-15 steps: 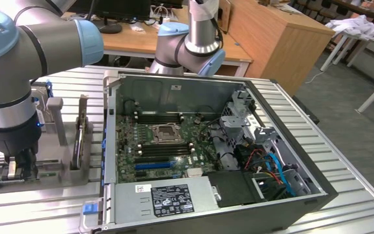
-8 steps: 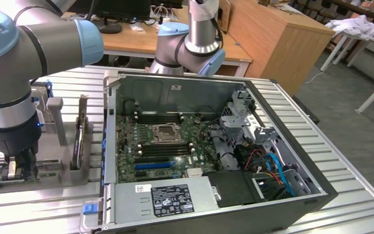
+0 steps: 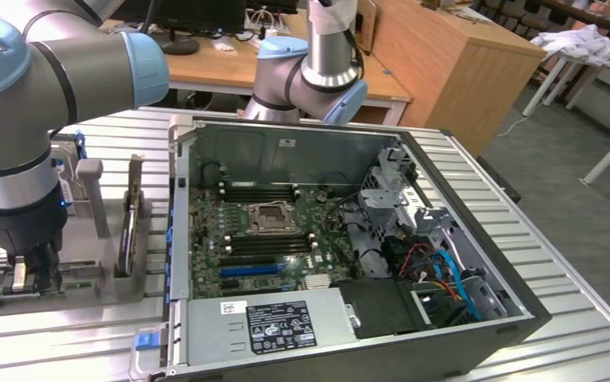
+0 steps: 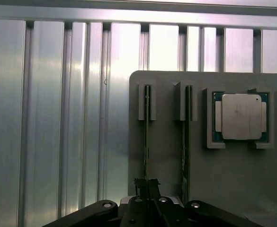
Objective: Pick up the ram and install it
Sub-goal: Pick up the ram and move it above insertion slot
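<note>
Table [image 3: 92, 350]: slatted metal; it carries the grey holder [image 4: 166, 151], the landmark for every line below
Computer case [image 3: 517, 318]: open, just beside the holder on the exterior view's right, with the motherboard [image 3: 273, 239] and its black memory slots facing up
Arm [image 3: 29, 103]: reaches straight down over the holder
Gripper [image 4: 147, 201]: down at the holder's outer slot, jaws pinched narrow onto the thin top edge of the ram
Ram [image 4: 146, 132]: stands on edge in the holder slot nearest the bare table slats; its long axis runs along that slot, directly away from the jaws, so the grip crosses its thin side; I judge it not yet lifted out of the holder
Second stick [image 4: 185, 137]: in the next holder slot, parallel to the ram and close to it, untouched
CPU chip [image 4: 241, 116]: flat in the holder's square recess, beyond the second stick
</note>
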`<state>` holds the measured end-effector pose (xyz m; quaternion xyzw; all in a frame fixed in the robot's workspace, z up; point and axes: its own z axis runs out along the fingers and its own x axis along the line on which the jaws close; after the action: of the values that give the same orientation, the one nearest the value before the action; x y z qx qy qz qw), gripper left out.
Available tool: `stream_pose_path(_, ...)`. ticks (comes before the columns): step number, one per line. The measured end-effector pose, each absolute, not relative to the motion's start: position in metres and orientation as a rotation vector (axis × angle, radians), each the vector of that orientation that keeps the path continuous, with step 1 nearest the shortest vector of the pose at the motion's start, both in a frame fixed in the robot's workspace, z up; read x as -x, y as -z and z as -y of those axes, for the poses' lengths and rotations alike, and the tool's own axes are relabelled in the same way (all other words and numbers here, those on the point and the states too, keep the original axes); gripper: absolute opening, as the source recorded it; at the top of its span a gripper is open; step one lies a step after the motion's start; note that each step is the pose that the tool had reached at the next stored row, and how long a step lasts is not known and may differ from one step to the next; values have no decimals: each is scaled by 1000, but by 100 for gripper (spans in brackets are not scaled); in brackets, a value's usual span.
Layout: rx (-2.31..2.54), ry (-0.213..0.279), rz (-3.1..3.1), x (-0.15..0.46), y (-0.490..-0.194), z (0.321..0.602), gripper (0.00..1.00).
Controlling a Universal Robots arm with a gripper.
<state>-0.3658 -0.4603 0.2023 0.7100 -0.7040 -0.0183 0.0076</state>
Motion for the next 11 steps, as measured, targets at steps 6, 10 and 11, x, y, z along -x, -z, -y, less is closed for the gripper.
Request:
stream_pose_path(6,-2219,57,2202,366,-202,460,11)
stream_pose_path(10,-2219,57,2202,366,-202,460,11)
stream_pose_path(11,-2219,57,2202,366,-202,460,11)
